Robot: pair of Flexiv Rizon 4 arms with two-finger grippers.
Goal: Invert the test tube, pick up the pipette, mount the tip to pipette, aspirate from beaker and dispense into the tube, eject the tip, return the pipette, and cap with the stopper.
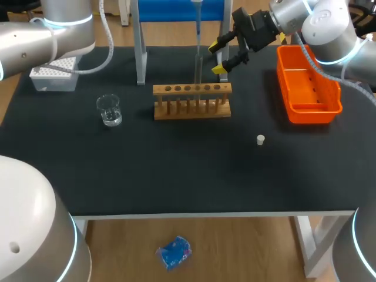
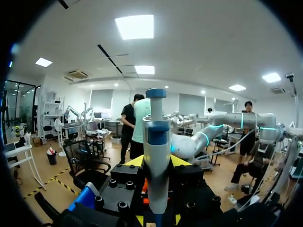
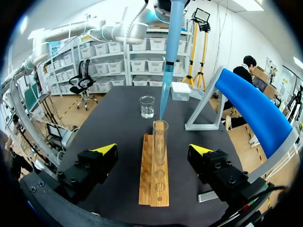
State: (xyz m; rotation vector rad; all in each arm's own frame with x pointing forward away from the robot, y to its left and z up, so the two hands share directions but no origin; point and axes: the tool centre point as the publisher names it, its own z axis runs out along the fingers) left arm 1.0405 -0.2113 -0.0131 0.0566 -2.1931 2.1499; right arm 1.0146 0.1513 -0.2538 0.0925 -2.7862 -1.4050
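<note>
Left gripper (image 2: 156, 161) clamped on white and blue pipette (image 2: 156, 142), yellow fingertips (image 2: 135, 161) showing on either side of the pipette body in the left wrist view; this gripper is out of the head view, where only the pipette's lower shaft (image 1: 197, 17) hangs in at the far middle of the counter. Translucent blue pipette tip (image 3: 168, 61) mounted, pointing down, with its end right at the mouth of the clear glass test tube (image 3: 160, 142); hard to tell whether it is just above or just inside. Test tube stands upright in light wooden tube rack (image 3: 154, 182), mouth up, near the rack's middle. Right gripper (image 3: 154, 149) spread wide, one finger each side of the tube and rack, touching neither, holding nothing; in the head view it sits just behind the rack's right end (image 1: 226, 56). Small clear glass beaker (image 1: 110, 110) left of the rack, well apart. White pipette-tip box (image 1: 54, 73) at far left of the black counter (image 1: 176, 170). Blue and white pipette stand (image 1: 141, 47) behind the rack. Orange plastic tray (image 1: 308, 103) at right. Small white stopper (image 1: 261, 140) lies on the counter in front of the tray, apart from the rack.
</note>
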